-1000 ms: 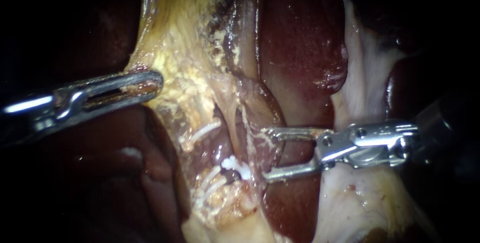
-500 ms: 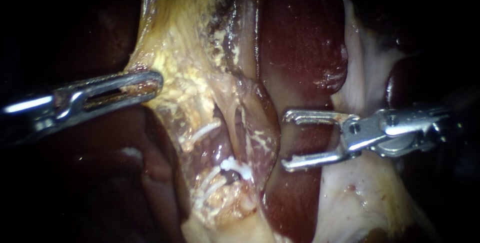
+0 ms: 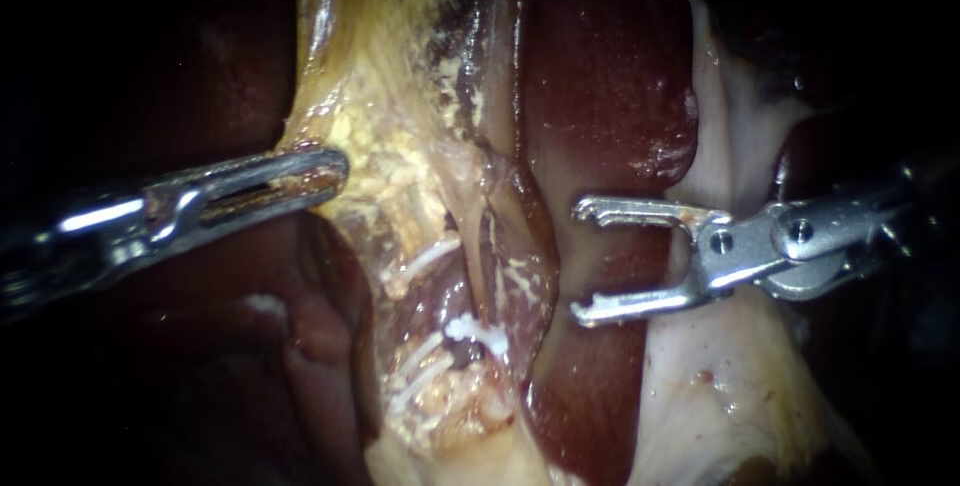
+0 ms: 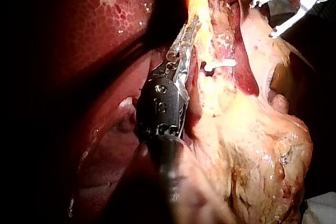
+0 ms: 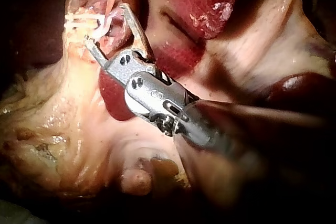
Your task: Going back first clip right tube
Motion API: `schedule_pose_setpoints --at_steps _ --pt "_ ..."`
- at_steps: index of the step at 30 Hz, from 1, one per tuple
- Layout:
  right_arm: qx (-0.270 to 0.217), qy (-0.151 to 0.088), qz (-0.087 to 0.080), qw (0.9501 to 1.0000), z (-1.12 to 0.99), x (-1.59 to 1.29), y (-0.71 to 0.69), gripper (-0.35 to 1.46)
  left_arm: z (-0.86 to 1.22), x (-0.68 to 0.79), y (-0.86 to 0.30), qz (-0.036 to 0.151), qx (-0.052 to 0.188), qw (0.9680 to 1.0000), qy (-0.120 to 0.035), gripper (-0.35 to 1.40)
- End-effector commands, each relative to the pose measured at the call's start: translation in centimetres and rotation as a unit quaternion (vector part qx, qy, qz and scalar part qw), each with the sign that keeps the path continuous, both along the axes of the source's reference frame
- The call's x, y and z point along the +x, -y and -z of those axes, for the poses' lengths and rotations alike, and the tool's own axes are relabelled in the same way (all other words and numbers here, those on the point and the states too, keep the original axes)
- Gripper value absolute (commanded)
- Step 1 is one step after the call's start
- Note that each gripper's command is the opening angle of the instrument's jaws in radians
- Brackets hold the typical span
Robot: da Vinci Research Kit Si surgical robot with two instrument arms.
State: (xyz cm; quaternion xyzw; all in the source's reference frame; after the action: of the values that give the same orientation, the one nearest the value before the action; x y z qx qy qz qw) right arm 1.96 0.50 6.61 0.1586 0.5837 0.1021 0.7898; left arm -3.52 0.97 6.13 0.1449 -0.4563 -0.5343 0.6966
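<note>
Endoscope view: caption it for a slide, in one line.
Right instrument, open and empty, stands clear of the white clip; left instrument grips the yellowish tissue.

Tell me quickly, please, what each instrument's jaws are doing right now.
Slender silver left instrument: jaws shut on the pale yellow fatty tissue.
Slender silver right instrument: jaws open, holding nothing.
</note>
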Motion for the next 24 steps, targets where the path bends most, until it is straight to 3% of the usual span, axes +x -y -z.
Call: schedule_pose_setpoints --at_steps 1,5,13,24 --pt "0.001 0.001 0.0 1.0 0.0 0.0 0.0 0.6 -0.05 -0.03 0.0 -0.003 0.001 1.0 -0.001 -0.35" --pt "-0.001 -0.001 0.001 1.0 0.0 -0.01 0.0 0.6 -0.2 -0.15 -0.01 -0.008 0.006 0.9999 0.0 -0.35" --pt "-0.001 -0.001 0.002 1.0 0.01 -0.03 -0.01 0.6 -0.3 -0.34 0.04 -0.017 0.01 0.9998 0.0 -0.35" --pt "-0.001 -0.001 0.003 1.0 0.0 -0.03 -0.01 0.6 -0.32 -0.37 0.04 -0.018 0.012 0.9998 0.003 -0.35"
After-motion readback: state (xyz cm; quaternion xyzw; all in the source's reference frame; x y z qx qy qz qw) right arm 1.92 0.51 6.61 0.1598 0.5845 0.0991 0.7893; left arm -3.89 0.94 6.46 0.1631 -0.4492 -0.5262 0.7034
